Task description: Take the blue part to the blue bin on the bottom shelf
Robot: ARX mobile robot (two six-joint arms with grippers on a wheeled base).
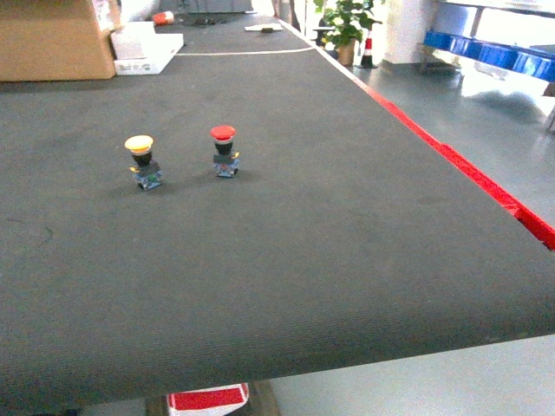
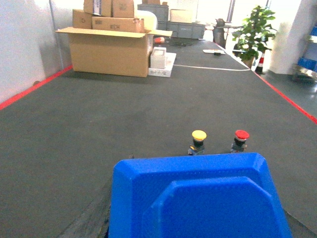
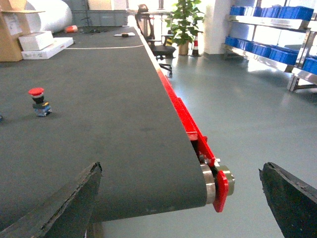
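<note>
Left claw [image 2: 198, 198] gripping blue part [image 2: 198, 188], right claw [image 3: 181, 198] agape

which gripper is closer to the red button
Hard to call. The red button stands ahead and slightly right in the left wrist view, beyond a blue part; in the right view it's ahead, far left of the open right gripper.

The head camera looked slantwise down the dark belt [image 1: 286, 260] from its near end. Both wrist cameras sat low, facing along it; the left and head views shared the yellow button [image 2: 198, 135] and red button [image 1: 223, 134].
</note>
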